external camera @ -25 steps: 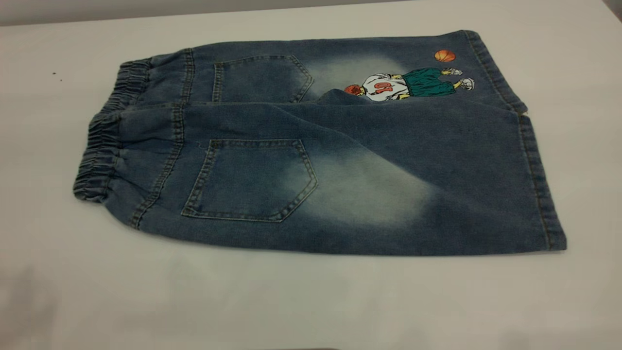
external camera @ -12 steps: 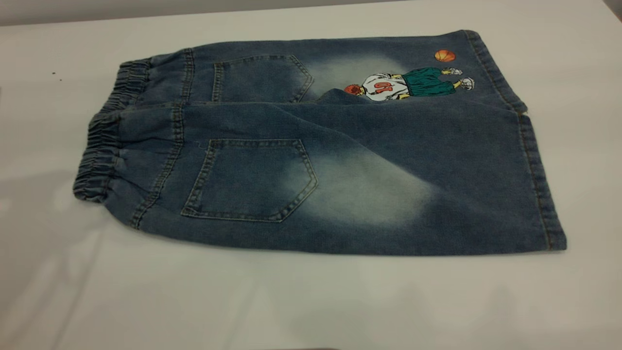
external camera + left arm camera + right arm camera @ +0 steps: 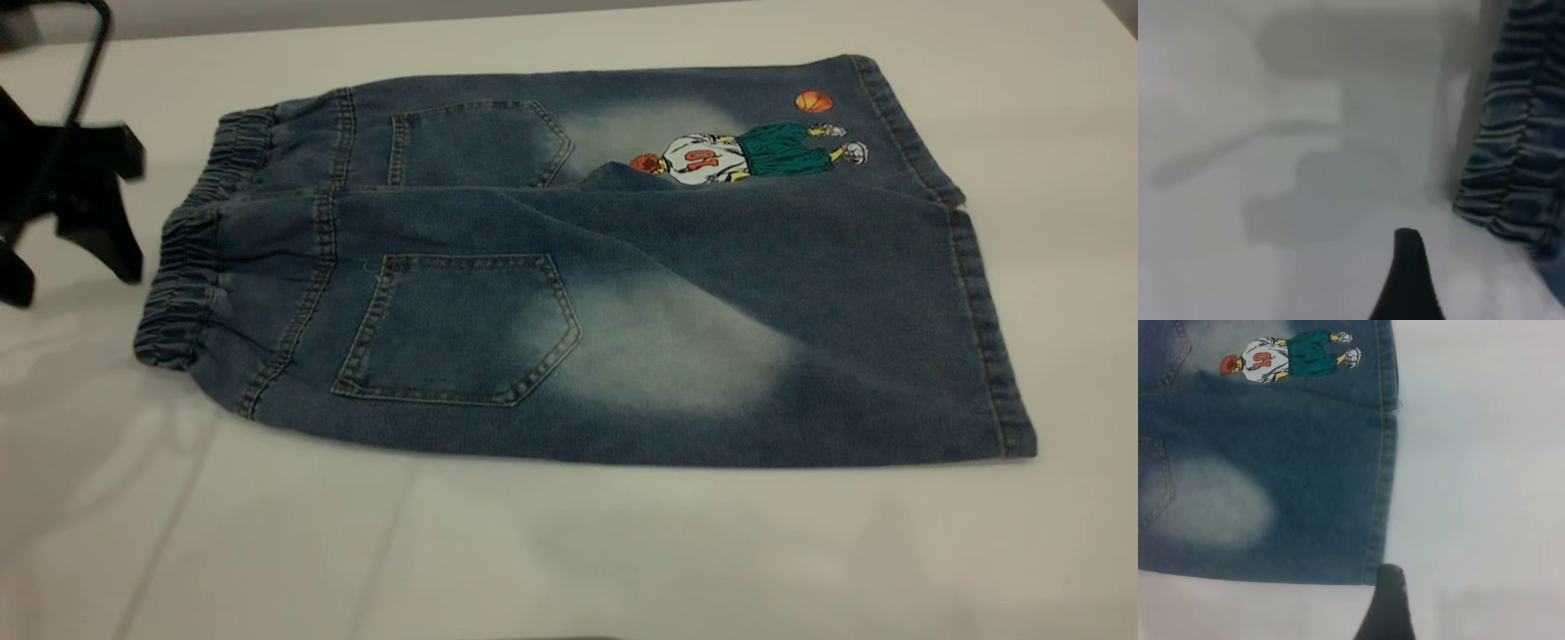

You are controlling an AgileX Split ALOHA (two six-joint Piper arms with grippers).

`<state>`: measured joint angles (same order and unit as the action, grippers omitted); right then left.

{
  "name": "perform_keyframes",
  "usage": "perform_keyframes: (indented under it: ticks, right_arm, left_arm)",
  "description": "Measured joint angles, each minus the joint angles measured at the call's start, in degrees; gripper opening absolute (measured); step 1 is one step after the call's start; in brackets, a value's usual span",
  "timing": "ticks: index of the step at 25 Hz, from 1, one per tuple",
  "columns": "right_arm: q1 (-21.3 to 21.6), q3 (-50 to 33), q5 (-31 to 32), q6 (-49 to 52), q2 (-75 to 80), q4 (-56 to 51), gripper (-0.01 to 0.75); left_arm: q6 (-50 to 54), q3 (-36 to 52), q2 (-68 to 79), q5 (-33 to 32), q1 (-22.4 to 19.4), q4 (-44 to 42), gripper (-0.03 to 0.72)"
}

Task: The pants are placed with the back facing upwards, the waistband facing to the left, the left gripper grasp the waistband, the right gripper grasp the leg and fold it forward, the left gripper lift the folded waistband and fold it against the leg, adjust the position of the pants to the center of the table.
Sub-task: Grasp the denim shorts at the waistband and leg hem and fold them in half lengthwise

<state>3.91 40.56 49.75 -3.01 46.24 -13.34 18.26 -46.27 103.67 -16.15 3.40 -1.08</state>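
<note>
While flat, pants (image 3: 569, 267) faded, waistband (image 3: 191, 258) ruffled.

My wide, flat, matte white bench (image 3: 569, 551) carries one thing: the short dark blue washed-denim pants (image 3: 587, 267), spread flat with the two back pockets up. Their gathered elastic waistband (image 3: 182, 267) lies toward my left, the stitched leg hems toward my right. Soft grey shadows fall on the bare white surface around them.

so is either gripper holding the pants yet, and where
Nothing is held. The left gripper hangs open beside the waistband, not touching the pants.
</note>
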Motion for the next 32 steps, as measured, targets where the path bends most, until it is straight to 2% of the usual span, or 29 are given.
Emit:
perform_keyframes:
  ticks: [7, 17, 26, 32]
  right_arm:
    - [0.0, 0.06, -0.37, -0.6, 0.07, -0.33, 0.531]
    - [0.0, 0.06, -0.47, -0.78, 0.09, -0.86, 0.531]
    - [0.0, 0.06, -0.47, -0.81, 0.09, -0.88, 0.531]
    - [0.0, 0.06, -0.37, -1.21, 0.09, -0.93, 0.531]
  left_arm:
    - [0.0, -0.11, 5.95, 4.19, 0.05, 0.0, 0.51]
    - [0.07, -0.46, 8.39, 6.16, 0.05, 0.0, 0.51]
    - [0.07, -1.65, 8.39, 6.18, 3.61, 0.0, 0.51]
    - [0.07, -1.65, 8.62, 5.39, 3.85, 0.0, 0.51]
